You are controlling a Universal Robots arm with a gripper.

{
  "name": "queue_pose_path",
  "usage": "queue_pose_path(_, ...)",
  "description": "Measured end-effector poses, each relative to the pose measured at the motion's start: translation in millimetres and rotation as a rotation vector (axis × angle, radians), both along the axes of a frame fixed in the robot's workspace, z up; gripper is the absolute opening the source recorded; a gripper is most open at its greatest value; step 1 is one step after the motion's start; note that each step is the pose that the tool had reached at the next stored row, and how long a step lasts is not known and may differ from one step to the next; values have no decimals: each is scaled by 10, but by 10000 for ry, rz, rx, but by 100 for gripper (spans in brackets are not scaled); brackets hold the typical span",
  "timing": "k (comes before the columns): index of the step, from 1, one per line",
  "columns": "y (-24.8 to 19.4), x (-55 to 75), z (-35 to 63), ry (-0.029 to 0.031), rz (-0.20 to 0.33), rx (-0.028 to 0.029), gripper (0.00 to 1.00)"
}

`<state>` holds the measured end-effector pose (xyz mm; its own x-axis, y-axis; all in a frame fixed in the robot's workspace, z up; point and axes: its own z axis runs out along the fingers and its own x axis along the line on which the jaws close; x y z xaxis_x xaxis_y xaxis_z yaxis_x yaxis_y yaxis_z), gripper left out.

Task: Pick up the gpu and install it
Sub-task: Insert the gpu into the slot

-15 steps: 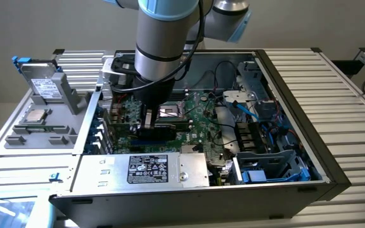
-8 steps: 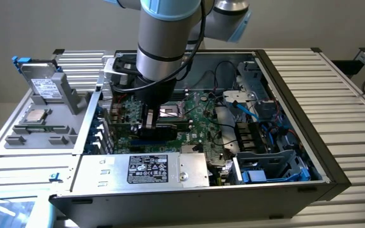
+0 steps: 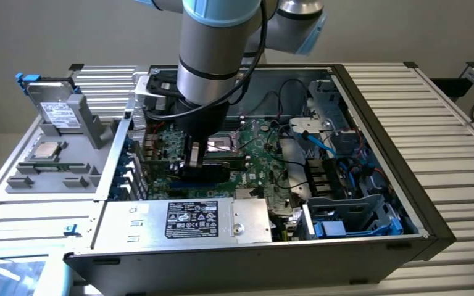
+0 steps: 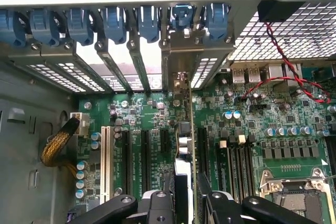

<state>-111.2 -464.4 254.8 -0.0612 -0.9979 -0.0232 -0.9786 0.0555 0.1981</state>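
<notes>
**A:** Where is the gpu (image 4: 185, 145)?

**B:** Inside the open computer case (image 3: 385, 243), standing on edge over the motherboard (image 4: 252, 129) among the long black slots. In the wrist view it is seen edge-on, a thin strip running from between the fingers (image 4: 167, 195) toward the back wall of the case. In the exterior view it sits just under the arm (image 3: 216, 61), a dark card (image 3: 224, 162) with some green showing.

**A:** And the gripper (image 4: 184, 203)?

**B:** Clamped on the gpu, with one black finger on each side of the card.

**A:** Is the card down in a slot?

**B:** I cannot tell. Its lower edge is hidden by the card itself and by the fingers. Its metal end lies close to the row of slot covers (image 4: 105, 74) at the back wall, in line with one of the blue clips (image 4: 182, 17).

**A:** What lies around it on the board?

**B:** On one side there is a white slot (image 4: 105, 161) and a braided yellow cable (image 4: 55, 145). On the other side are the memory slots and the metal processor socket (image 4: 296, 192). Red and black wires (image 4: 278, 45) cross the board near the back wall.

**A:** And further out?

**B:** A power supply (image 3: 195, 222) with a black label fills the case's edge nearest the camera. A blue drive cage (image 3: 352, 216) sits toward the exterior view's right. Outside the case, at the exterior view's left, a grey tray (image 3: 23, 182) holds a hard drive (image 3: 56, 111) standing upright. A processor chip (image 3: 49, 148) and a memory stick (image 3: 52, 166) lie flat beside it.
</notes>
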Motion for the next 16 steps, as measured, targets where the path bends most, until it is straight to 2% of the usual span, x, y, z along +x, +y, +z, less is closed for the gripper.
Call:
queue_pose_path(4,0,0,-1,0,148,2,28)
queue_pose_path(16,0,-4,-6,0,156,1,28)
